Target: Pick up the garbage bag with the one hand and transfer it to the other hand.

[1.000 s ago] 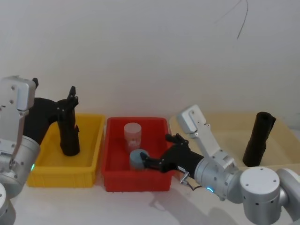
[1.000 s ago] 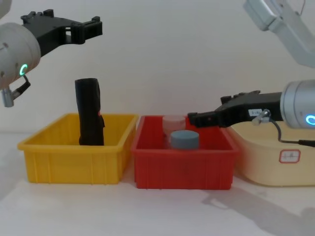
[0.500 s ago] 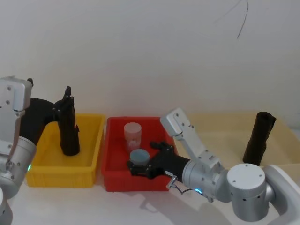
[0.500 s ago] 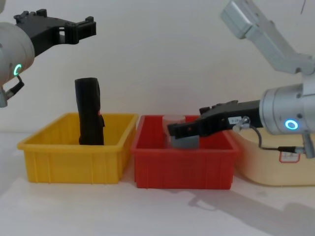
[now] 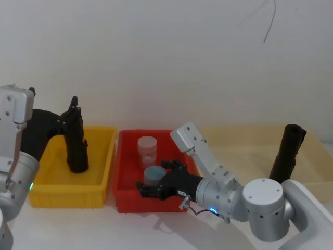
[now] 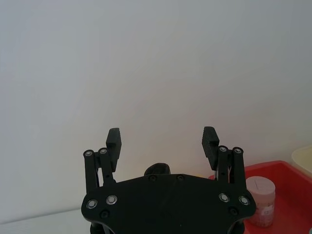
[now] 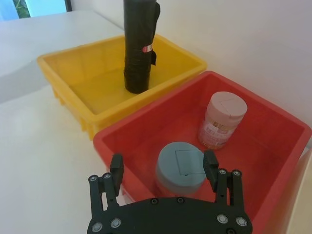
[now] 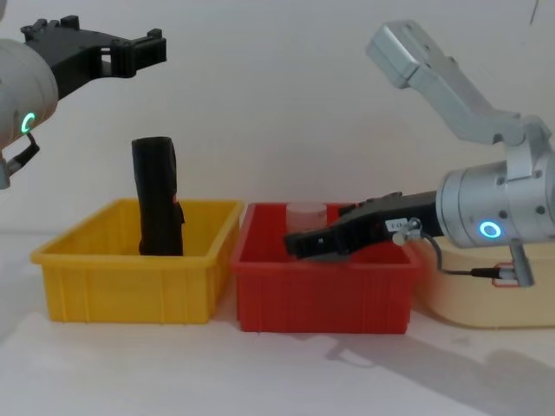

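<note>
Upright in the yellow bin [image 5: 36, 197] stands the garbage bag [image 8: 157, 198], its foot hidden by the bin's wall, its top partly covered in the head view by the left gripper [image 8: 97, 48], which hangs above it, fingers spread wide, holding nothing. The right gripper [image 7: 164, 168], also open and empty, has slid further left over the red bin [image 7: 273, 195], now covering the blue-capped jar [image 7: 181, 165] from the chest camera; a pink-capped jar [image 5: 147, 150] stands behind.

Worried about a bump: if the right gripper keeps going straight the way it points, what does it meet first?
Probably the blue-capped jar, lying just ahead between the open right gripper's fingers in the red bin.
</note>
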{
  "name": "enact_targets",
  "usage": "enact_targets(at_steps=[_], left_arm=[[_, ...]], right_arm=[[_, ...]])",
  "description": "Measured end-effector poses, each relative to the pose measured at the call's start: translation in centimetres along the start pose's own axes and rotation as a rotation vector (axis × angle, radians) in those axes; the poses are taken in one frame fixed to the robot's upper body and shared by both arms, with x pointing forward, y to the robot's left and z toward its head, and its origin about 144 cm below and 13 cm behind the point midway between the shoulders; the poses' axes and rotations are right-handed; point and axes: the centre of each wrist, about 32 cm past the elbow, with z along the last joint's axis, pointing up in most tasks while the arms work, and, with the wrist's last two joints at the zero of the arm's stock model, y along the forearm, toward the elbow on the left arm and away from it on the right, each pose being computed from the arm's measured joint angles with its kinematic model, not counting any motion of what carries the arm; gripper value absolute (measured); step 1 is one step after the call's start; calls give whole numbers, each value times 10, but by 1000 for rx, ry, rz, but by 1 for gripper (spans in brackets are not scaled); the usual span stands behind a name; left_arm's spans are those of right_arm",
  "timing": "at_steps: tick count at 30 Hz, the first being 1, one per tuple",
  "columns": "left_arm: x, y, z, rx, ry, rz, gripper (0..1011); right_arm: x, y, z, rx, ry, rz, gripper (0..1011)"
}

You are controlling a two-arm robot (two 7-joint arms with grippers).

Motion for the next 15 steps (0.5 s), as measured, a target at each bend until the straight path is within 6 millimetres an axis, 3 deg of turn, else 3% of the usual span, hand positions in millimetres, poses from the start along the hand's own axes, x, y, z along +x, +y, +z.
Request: enact_targets(at_steps=[15], left_arm=[[0,0,0,0,-1,2,1001]], right_arm=[[10,11,-5,-8,28,-19,1000]])
